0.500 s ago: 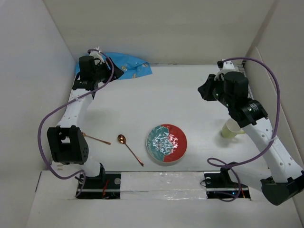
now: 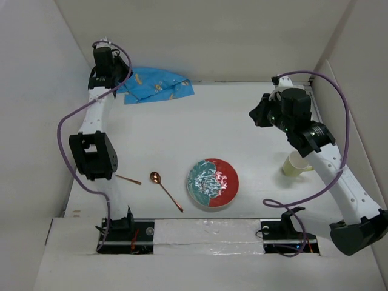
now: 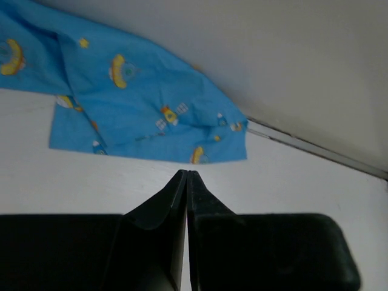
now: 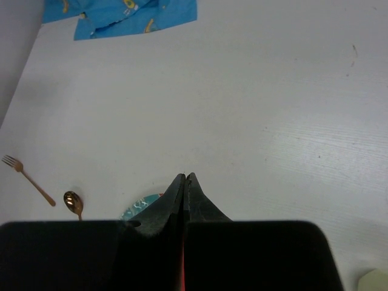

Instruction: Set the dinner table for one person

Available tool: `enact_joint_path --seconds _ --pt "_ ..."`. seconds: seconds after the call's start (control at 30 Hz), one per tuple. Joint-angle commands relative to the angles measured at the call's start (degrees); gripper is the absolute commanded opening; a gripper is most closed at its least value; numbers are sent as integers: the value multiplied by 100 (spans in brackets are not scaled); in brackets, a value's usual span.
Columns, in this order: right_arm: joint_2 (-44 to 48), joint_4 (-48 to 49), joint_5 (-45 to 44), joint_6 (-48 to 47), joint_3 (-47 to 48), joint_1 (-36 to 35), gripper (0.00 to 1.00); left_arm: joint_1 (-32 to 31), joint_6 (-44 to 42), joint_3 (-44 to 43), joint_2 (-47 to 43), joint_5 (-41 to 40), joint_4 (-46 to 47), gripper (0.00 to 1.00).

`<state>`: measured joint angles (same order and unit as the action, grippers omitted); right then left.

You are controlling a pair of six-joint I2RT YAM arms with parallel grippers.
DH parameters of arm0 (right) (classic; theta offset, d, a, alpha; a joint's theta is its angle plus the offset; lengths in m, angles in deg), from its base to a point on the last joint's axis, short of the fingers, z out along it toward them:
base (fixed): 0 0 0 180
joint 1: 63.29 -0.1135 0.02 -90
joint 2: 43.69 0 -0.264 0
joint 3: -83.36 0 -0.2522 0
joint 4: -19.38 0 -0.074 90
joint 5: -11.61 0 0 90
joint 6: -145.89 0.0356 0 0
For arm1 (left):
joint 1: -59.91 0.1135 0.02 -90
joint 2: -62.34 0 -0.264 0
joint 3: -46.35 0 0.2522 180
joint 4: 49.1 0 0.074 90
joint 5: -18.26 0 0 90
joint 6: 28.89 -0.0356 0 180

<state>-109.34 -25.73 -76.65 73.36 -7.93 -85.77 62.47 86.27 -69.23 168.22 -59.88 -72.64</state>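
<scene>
The dinner table (image 2: 182,133) is matt, the mat (image 2: 154,85) creased cloth, the spoon (image 2: 168,194) shiny coppery metal.

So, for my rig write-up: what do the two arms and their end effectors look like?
The left arm and right arm have white links, black joints and a looping purple cable each. The left end effector and right end effector have matte black fingers tapering to thin tips.

**Layout of the desk, seen from above**

The desk (image 2: 200,121) carries five things. A cloth mat (image 2: 156,85) lies in the far left corner, against the back wall. Towards the near edge, from left to right, lie a fork (image 2: 128,179), a spoon (image 2: 165,189) and a plate (image 2: 212,183). A cup (image 2: 296,164) stands right of the plate, well apart.
</scene>
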Motion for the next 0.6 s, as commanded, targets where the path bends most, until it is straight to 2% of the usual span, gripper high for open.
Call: enact_joint_path --seconds 0.0,0.07,0.1,0.2,0.27,0.3,0.43,0.57 --pt "-44 358 265 -60 89 33 0 42 -47 -1004 896 -989 -812 4" --pt "-202 253 318 -60 203 33 0 94 -91 -1462 1414 -1333 -885 14" --pt "-272 218 310 -69 256 33 0 95 -91 -1568 1583 -1405 -911 24" --pt "-449 130 353 -69 423 33 0 147 -82 -2007 2207 -1502 -982 40" --pt "-449 130 406 -60 510 -19 1 147 -74 -2263 2584 -1476 -991 48" --pt "-449 138 415 -34 520 -72 4 147 -65 -2315 2699 -1380 -982 48" --pt "-835 182 494 -7 502 -283 31 147 -3 -2430 3113 -1247 -798 49" --pt "-967 138 468 10 458 -564 35 95 119 -2597 3499 -1221 -657 49"
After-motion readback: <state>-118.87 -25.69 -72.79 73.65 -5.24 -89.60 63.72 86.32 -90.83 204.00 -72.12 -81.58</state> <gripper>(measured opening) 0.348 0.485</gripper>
